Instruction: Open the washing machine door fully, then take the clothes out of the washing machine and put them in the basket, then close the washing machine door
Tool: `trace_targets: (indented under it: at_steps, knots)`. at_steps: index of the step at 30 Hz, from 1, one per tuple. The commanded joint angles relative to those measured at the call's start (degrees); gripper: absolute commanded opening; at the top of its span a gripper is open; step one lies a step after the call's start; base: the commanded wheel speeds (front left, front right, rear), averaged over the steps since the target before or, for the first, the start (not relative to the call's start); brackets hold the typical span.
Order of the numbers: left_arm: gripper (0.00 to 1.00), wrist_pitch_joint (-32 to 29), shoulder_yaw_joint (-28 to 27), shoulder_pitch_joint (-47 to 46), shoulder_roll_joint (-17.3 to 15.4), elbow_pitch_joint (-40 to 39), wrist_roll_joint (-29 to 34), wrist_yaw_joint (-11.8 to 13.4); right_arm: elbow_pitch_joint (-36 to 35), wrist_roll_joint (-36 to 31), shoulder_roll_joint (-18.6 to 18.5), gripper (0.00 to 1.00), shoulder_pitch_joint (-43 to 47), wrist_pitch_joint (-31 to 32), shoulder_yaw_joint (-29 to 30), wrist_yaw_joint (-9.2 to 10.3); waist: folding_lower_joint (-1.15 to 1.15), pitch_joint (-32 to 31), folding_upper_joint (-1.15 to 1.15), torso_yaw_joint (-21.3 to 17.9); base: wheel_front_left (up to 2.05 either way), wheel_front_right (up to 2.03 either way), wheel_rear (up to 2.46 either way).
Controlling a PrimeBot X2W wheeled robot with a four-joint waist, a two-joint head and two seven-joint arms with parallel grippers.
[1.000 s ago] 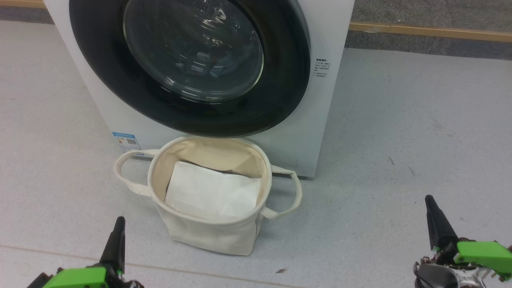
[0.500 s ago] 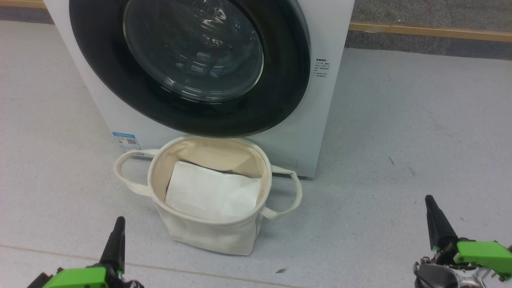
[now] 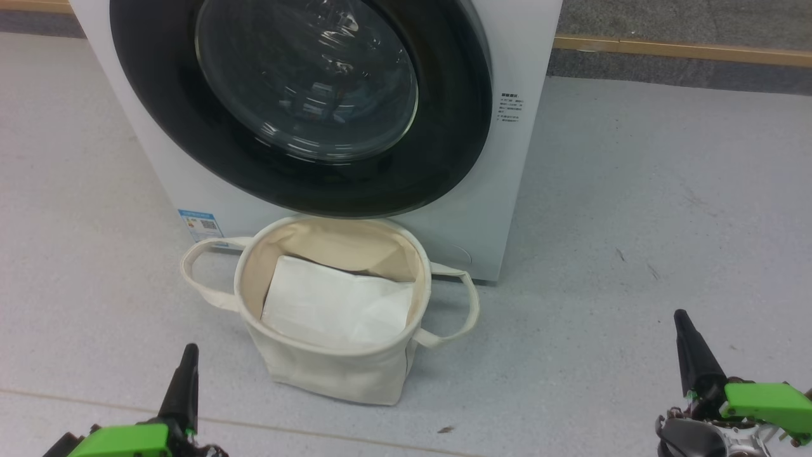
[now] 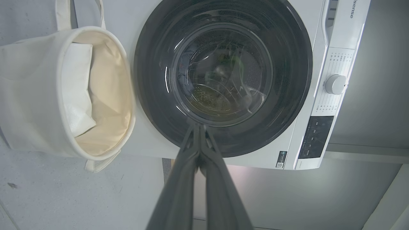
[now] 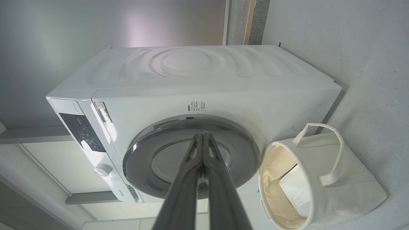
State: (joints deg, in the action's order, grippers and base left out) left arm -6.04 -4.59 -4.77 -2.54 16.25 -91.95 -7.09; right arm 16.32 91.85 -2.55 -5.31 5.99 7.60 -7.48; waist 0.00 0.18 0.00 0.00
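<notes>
The white washing machine (image 3: pixel 520 51) stands at the top of the head view. Its door (image 3: pixel 190 146), a glossy black rim around a bulging glass window, stands slightly ajar. Reflections cover the glass, and I cannot make out the clothes behind it. The cream basket (image 3: pixel 330 374) stands on the floor just in front of the door. My left gripper (image 3: pixel 189 349) is shut and empty at the lower left, well short of the basket. My right gripper (image 3: pixel 681 315) is shut and empty at the lower right. Each wrist view has its fingers pressed together, left (image 4: pixel 197 126) and right (image 5: pixel 203 135), pointing at the door.
A plain white folded sheet (image 3: pixel 336 308) lies inside the basket. Grey floor spreads to both sides of the machine, and a wooden strip (image 3: pixel 685 49) runs along the far wall. The control panel knob (image 4: pixel 335 84) sits beside the door. A small scrap (image 3: pixel 445 430) lies on the floor.
</notes>
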Motion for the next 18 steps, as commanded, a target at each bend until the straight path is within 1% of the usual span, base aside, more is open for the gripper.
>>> trace_targets:
  at_steps: [1, 18]
  knots:
    - [0.0, -0.4, -1.9, -1.4, -0.3, -2.2, -0.2, -0.4, -2.3, 0.3, -0.3, 0.0, -0.9, 0.5, -1.1, -0.01, 0.0, 0.0, 0.0, 0.0, 0.0, 0.0, 0.0]
    - [0.0, -0.4, -1.9, -1.4, -0.3, -2.2, -0.2, -0.4, -2.3, 0.3, -0.3, 0.0, -0.9, 0.5, -1.1, -0.01, 0.0, 0.0, 0.0, 0.0, 0.0, 0.0, 0.0]
